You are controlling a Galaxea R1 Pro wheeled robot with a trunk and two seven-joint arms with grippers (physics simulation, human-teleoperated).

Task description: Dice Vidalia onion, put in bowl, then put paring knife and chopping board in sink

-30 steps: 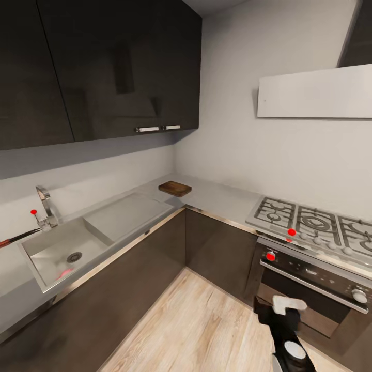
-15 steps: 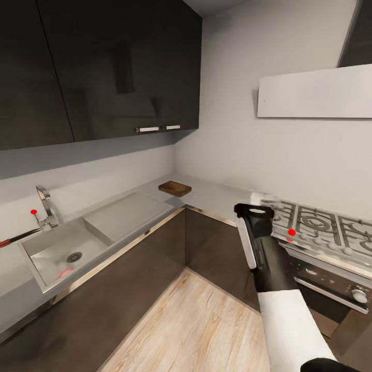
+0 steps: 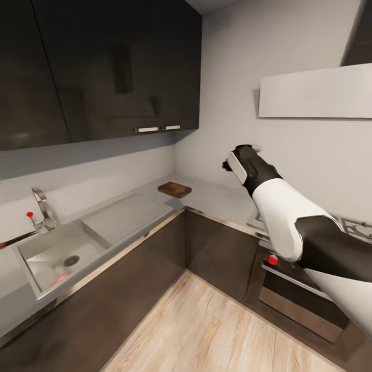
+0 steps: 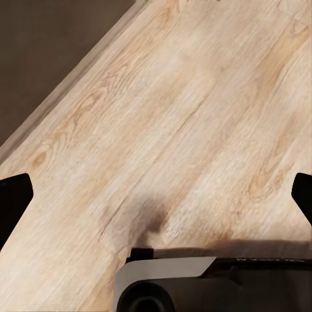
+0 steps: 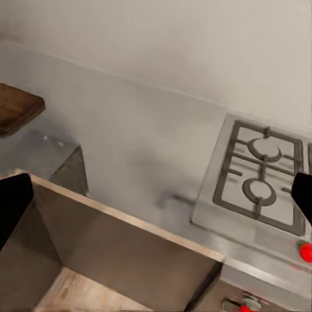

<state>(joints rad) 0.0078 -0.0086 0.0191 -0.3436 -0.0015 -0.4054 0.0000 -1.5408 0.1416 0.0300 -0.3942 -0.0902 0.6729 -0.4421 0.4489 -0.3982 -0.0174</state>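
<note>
Pale wood-plank flooring [image 3: 206, 330] fills the corner of an L-shaped kitchen with dark cabinets, and the left wrist view looks down on the same planks [image 4: 169, 130], the left gripper [image 4: 156, 195] showing only its two dark fingertips at the picture's edges, spread wide with nothing between them. Nearest in the head view, the right arm [image 3: 289, 217] has swung up from where it hung low by the oven a second ago and now reaches across the stove toward the back wall; the right gripper [image 3: 243, 155] is raised above the countertop [image 3: 217, 199], its tips set far apart at the edges of its wrist view, empty, between the chopping board and the gas hob [image 5: 260, 175]. Left of it lies the steel sink [image 3: 57, 256] with its faucet [image 3: 41, 206]; the onion cannot be made out there. Farther back, in the counter's corner, rests the chopping board [image 3: 174, 189], unmoved, beneath the dark wall cabinets [image 3: 103, 67].
</note>
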